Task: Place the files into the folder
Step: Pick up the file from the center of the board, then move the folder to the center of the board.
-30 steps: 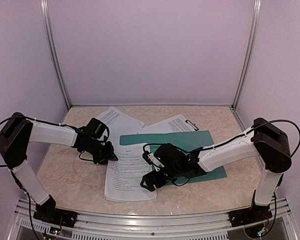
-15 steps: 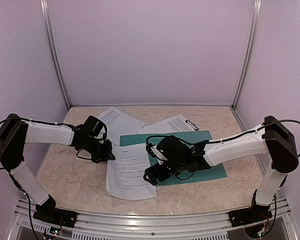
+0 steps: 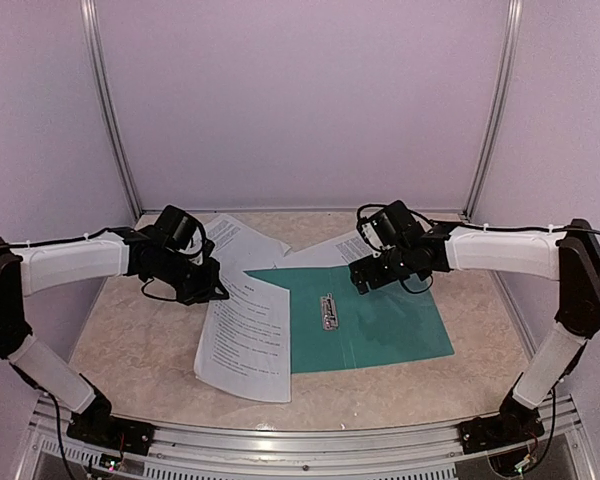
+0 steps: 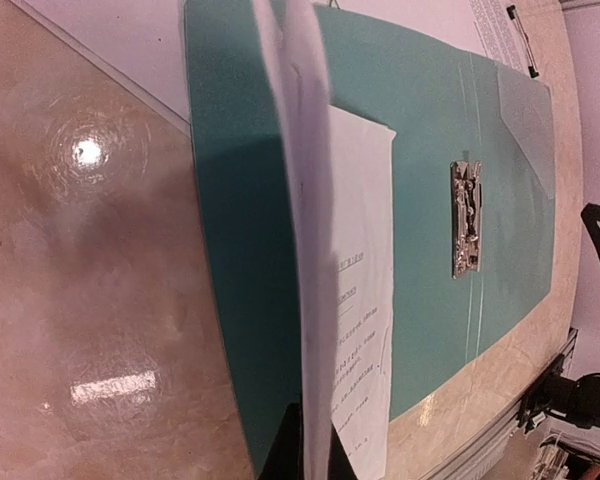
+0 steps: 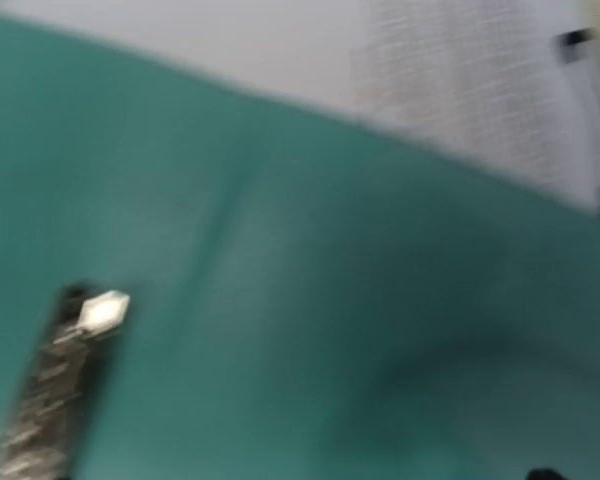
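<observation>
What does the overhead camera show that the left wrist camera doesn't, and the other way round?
Only overhead: the left arm and right arm in full, the right pincer near the far edge of the folder, and the enclosure walls. Only left wrist: the printed sheet edge-on, its gripped side lifted off the folder and shadowing it. Both: the teal folder, its silver clip, and that sheet pinched in the left pincer.
</observation>
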